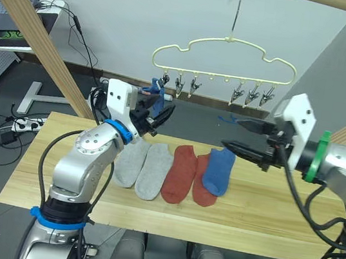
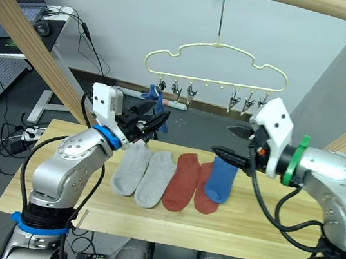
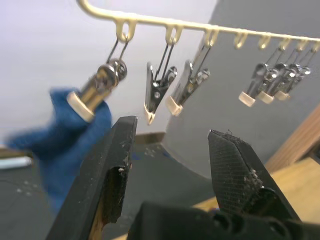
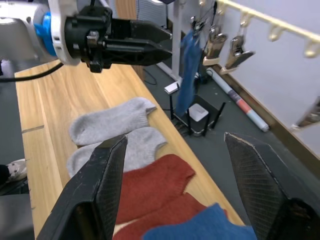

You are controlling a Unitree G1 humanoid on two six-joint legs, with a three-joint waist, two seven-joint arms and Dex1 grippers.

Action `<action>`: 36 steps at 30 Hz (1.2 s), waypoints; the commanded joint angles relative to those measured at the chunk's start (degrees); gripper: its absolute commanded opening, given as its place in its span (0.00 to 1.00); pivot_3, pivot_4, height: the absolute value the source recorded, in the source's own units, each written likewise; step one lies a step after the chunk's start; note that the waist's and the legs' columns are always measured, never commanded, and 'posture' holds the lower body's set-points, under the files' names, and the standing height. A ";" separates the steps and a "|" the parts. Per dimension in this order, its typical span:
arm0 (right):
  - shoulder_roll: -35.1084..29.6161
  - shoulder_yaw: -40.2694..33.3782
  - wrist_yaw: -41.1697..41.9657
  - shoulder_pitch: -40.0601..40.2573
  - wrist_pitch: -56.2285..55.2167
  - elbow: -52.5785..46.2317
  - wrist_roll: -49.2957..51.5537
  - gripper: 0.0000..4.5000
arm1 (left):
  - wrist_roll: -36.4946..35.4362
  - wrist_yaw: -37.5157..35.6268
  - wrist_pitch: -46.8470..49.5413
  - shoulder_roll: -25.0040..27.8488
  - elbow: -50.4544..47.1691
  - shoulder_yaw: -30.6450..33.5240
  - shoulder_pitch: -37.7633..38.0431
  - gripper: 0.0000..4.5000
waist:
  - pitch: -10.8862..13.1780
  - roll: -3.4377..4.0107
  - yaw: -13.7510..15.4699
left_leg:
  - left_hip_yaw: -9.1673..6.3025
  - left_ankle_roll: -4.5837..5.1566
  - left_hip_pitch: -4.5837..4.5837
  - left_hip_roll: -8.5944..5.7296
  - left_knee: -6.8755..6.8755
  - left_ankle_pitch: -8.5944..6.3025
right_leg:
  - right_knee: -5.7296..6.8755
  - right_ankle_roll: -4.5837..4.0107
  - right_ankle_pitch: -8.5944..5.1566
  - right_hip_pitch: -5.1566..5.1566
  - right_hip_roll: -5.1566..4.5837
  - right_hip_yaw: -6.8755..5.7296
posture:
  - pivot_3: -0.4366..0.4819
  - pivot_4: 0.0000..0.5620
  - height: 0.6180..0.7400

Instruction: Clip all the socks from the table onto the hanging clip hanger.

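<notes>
Five socks (image 1: 173, 169) on the table (image 1: 263, 221) — one blue sock (image 1: 155, 92) clipped; both grippers' jaws spread.

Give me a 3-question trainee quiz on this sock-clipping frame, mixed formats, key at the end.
1. True or false: one blue sock already hangs from the clip hanger.
2. How many socks lie on the table?
3. Multiple choice: the left gripper and the right gripper are: A) both open and empty, B) both shut on socks, C) left shut on a sock, right open.

Key:
1. True, on the end clip at the robot's left.
2. Five: two grey, two red, one blue.
3. A.
</notes>
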 commanded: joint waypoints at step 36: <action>-7.75 -6.75 -19.16 0.60 3.61 -4.69 23.31 0.72 | 11.63 9.46 -10.98 -12.03 16.30 -2.59 -10.24 0.57 | 0.06 -0.04 -1.85 | 0.00 0.04 -0.08 0.00 0.13 -0.03 | -0.05 0.09 -0.05 0.03 0.05 0.04 | 0.43 0.55 1.00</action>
